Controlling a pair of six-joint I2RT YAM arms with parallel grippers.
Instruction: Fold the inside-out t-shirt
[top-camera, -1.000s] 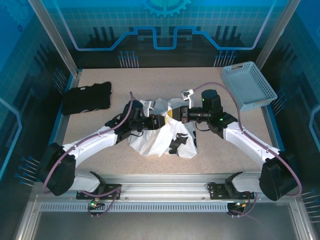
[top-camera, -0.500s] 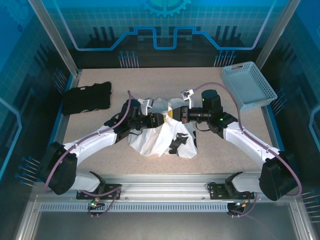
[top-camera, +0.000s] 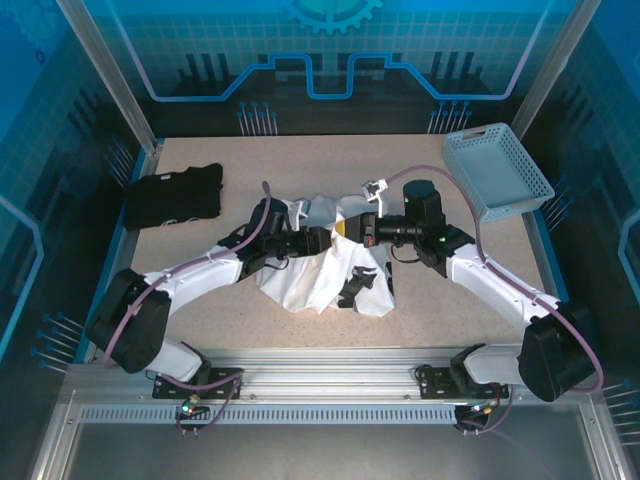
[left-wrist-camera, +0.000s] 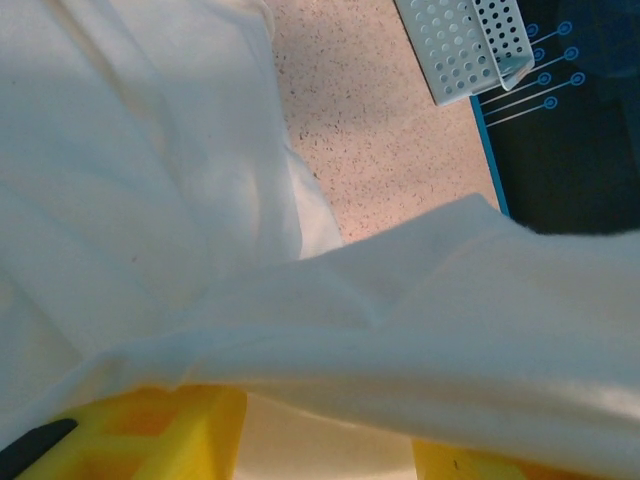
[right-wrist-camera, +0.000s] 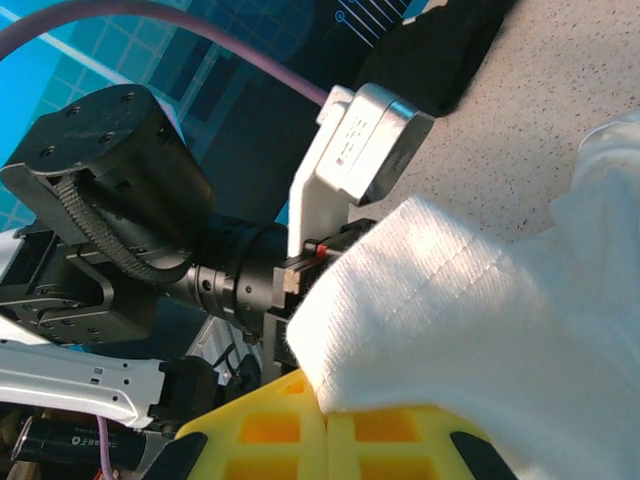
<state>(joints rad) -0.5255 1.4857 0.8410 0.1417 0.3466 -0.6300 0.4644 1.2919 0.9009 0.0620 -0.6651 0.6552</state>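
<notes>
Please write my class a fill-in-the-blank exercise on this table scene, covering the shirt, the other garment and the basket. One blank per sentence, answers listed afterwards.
The right tool is shut on a stitched edge of the ___ t-shirt.
The folded garment at the far left of the table is ___.
The perforated basket stands at the table's far ___ corner.
Missing words: white; black; right.

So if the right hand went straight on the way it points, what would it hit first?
Most likely the left arm, which faces it just ahead, though depth is hard to judge. The right hand is shut on the shirt, so the cloth would go along.
</notes>
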